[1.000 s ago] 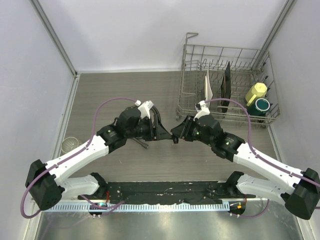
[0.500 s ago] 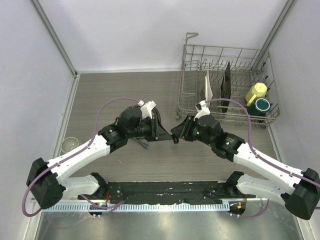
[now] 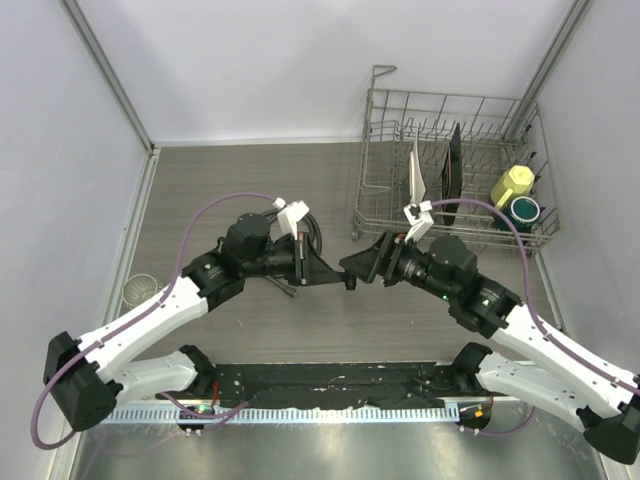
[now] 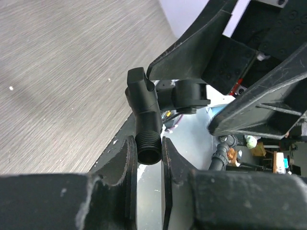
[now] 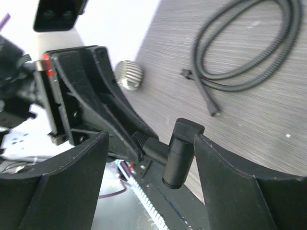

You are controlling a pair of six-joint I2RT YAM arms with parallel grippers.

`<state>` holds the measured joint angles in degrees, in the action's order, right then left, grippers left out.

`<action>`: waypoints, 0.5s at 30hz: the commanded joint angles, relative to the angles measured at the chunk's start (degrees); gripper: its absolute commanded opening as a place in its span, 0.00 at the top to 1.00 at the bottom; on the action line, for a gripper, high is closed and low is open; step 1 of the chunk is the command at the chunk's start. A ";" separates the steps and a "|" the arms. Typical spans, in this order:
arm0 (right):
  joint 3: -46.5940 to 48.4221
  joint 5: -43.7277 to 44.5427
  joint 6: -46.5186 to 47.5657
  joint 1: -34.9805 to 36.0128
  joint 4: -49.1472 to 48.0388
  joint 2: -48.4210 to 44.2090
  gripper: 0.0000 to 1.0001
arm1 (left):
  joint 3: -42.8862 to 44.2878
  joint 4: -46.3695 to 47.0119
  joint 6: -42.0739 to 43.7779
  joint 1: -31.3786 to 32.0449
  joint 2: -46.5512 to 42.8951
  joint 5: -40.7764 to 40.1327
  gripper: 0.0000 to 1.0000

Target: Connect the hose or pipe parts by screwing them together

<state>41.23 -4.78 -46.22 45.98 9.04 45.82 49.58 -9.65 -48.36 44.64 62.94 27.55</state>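
Observation:
The small black T-shaped fitting (image 4: 144,98) hangs above the table between the two arms. My left gripper (image 4: 149,149) is shut on its threaded end. In the right wrist view the fitting (image 5: 181,152) sits between the wide-apart fingers of my open right gripper (image 5: 151,146); one finger (image 5: 216,163) is right beside its cross piece and the other stands well clear. From above, the left gripper (image 3: 322,272) and right gripper (image 3: 362,266) face each other tip to tip around the fitting (image 3: 349,281). The thin black hose (image 5: 244,45) lies coiled on the table, its end connector (image 5: 214,112) free.
A wire dish rack (image 3: 385,160) stands at the back right with plates, a yellow cup (image 3: 513,183) and a green mug (image 3: 524,210). A small metal cup (image 3: 140,291) sits at the left wall. Purple cables arch over both wrists.
My left gripper closed on the fitting's threaded end. My right gripper then opened off the fitting, and its wrist turned and drew back slightly to the right.

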 commanded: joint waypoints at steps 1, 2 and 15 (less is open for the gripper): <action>-0.62 -11.97 -0.62 -0.45 -8.49 -3.45 0.23 | 1.92 5.25 2.04 -0.79 -5.80 6.46 1.00; -1.06 -13.93 -1.41 -0.54 -10.60 -4.33 0.23 | 1.31 6.30 2.21 -0.79 -7.81 7.68 1.00; -6.43 -23.88 -8.89 -0.54 -24.76 -6.72 0.30 | -0.89 11.76 0.98 -0.87 -15.65 11.48 1.00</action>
<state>36.45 -24.08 -52.58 45.21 -11.27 37.91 47.64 -6.13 -47.42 43.75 48.86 36.77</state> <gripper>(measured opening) 0.721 0.214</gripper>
